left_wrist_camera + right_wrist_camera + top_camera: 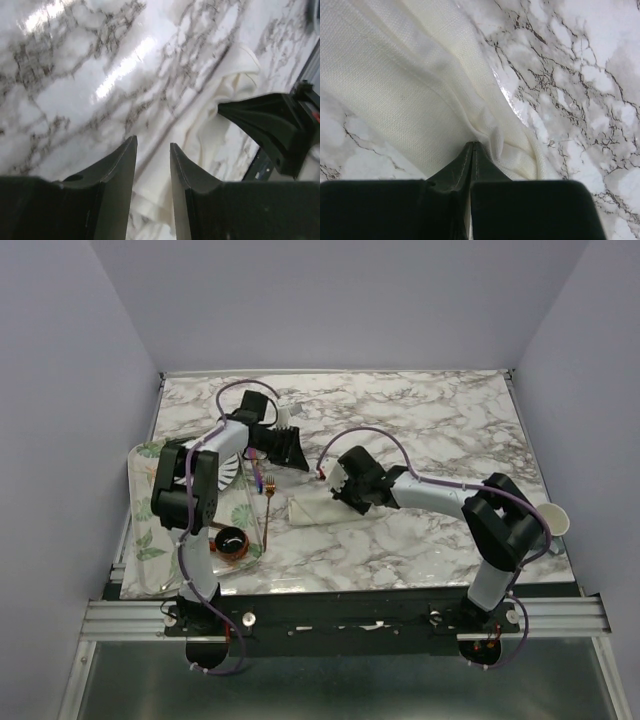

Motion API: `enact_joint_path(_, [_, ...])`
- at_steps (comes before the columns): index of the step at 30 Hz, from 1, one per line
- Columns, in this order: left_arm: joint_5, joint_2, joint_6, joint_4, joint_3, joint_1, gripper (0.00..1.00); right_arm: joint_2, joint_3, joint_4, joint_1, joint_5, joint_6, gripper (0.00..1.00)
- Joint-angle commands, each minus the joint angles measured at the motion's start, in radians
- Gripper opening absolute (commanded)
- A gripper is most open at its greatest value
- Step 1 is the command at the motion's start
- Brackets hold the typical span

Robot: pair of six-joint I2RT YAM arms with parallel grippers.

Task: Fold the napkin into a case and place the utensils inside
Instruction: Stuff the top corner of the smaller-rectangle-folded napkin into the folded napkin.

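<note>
Pinched shut, my right fingers [471,149] grip a bunched fold of the cream napkin [395,85], which lies folded long on the marble table [580,75]. My left fingers [294,457] hover nearby, partly apart, holding nothing.

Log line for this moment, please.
left gripper: open, empty, at napkin edge | right gripper: shut on napkin fold | fork: outside napkin
</note>
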Motion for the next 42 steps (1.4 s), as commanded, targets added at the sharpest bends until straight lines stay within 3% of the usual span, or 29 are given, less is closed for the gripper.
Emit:
enact_joint_path(1, [0.068, -0.302, -0.386, 0.422, -0.333, 0.051, 0.38, 0.04, 0.007, -0.127, -0.001, -0.042, 0.103, 0.09])
enact_joint_path(2, [0.06, -0.342, -0.537, 0.558, -0.455, 0.054, 0.36, 0.04, 0.011, -0.133, -0.001, -0.047, 0.114, 0.09])
enact_joint_path(5, [0.017, -0.453, -0.723, 0.69, -0.607, 0.045, 0.32, 0.043, 0.02, -0.147, -0.002, -0.059, 0.163, 0.09])
enact_joint_path(14, [-0.194, -0.553, -0.902, 0.737, -0.737, -0.147, 0.1, 0.141, 0.151, -0.201, -0.011, -0.074, 0.302, 0.06])
enact_joint_path(19, [-0.274, -0.437, -0.957, 0.856, -0.735, -0.202, 0.01, 0.164, 0.192, -0.218, -0.022, -0.091, 0.391, 0.06])
enact_joint_path(28, [-0.291, -0.185, -0.985, 0.899, -0.649, -0.207, 0.0, 0.149, 0.204, -0.221, -0.033, -0.11, 0.419, 0.07])
enact_joint_path(35, [-0.323, -0.087, -0.905, 0.79, -0.606, -0.196, 0.0, 0.052, 0.273, -0.303, -0.051, -0.131, 0.356, 0.29])
enact_joint_path(42, [-0.313, -0.048, -0.862, 0.752, -0.56, -0.191, 0.0, -0.003, 0.234, -0.376, -0.096, -0.045, 0.206, 0.43])
